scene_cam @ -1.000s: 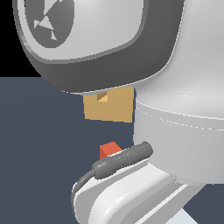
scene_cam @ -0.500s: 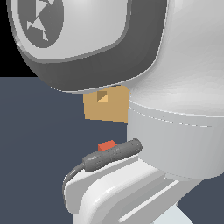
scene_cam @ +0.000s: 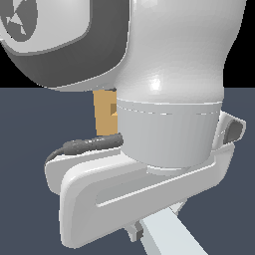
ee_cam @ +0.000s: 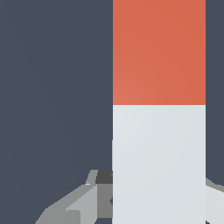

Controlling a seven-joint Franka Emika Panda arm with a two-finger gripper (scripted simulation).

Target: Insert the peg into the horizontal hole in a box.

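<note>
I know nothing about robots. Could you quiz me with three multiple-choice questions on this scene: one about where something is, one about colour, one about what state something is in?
1. In the exterior view, where does the box show?
A. behind the robot arm, mostly hidden
B. in front of the arm, in full view
C. lying on top of the arm

2. Which colours does the peg have?
A. blue and black
B. orange-red and pale grey-white
C. all green

3. Where is the peg now?
A. inside the box
B. between the fingers of the gripper, outside the box
C. snapped in two

Answers: 1 A, only a tan strip shows past the arm. 2 B, the wrist view shows both halves. 3 B, fingers flank its pale half.
</note>
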